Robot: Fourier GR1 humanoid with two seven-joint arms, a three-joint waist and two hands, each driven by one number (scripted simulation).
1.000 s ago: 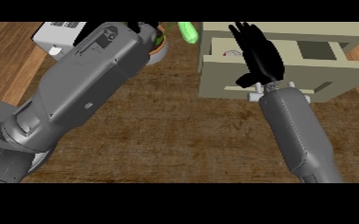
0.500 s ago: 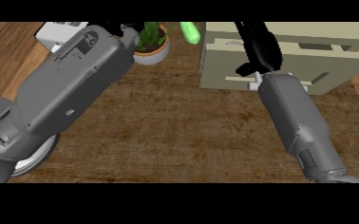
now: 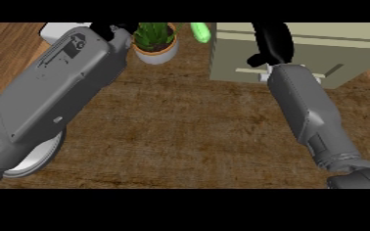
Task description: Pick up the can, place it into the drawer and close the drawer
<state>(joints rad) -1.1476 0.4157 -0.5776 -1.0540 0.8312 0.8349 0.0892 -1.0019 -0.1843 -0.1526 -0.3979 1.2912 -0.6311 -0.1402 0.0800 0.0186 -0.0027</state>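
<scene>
At the counter's far right corner: drawer unit (image 3: 325, 49), beige, its front facing me.

- Right hand (image 3: 271, 44): black, lying across the drawer unit's front, fingers stretched long and released, thumb out to the side, grasping nothing. It reads to me as a push on the front.
- Left hand (image 3: 114, 29): at the far edge, left of centre, mostly hidden behind my own forearm and cut by the view's top. Fingers: cannot tell.
- Can: not to be found anywhere on the counter (image 3: 188, 127). My guess is that it sits inside the drawer unit already, but nothing shows it.
- Green object (image 3: 200, 32): bright, slim, tilted, at the far edge just beside the drawer unit's left corner (too cropped to name).
- Potted plant (image 3: 154, 43): white pot, far edge, between my left hand and the green object.
- Plate (image 3: 37, 160): white, near left corner, half under my left forearm.

Risks, as I judge them: a push off centre could skew the drawer so it jams short of closed; my palm could slide off the smooth front; a swing of the left forearm could tip the plant or nudge the plate.
</scene>
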